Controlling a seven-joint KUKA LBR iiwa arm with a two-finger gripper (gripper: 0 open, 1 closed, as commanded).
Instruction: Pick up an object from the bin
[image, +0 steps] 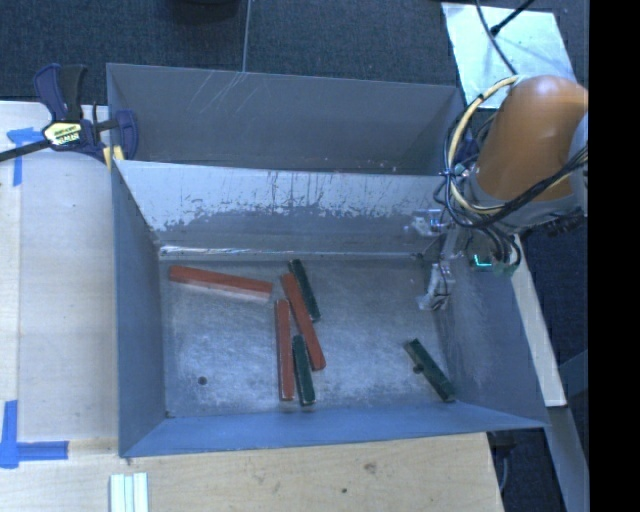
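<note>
- The grey metal bin (137, 300) takes up the middle of the frame, and its floor is scuffed pale.
- Left of centre on the floor, the long red-brown stick (220, 283) lies nearly level, with its right end a little lower in the frame.
- At the centre sits a loose cluster (four pieces, touching or overlapping). The short green stick (305, 291) is at the top and the slanted red-brown stick (303, 325) runs down to the right beside it. The straight red-brown stick (284, 352) points up and down the frame, and the lower green stick (302, 372) lies against its right side.
- At the lower right of the floor, near the right wall, the lone green stick (430, 369) lies slantwise, well apart from the cluster.
- Above that stick in the frame and clear of it, the end effector (437, 288) hangs close to the right wall. Whether it is released or clenched cannot be told.
- At the upper right, the arm's orange cover (530, 130) rises over the rim, wrapped in cables.
</note>
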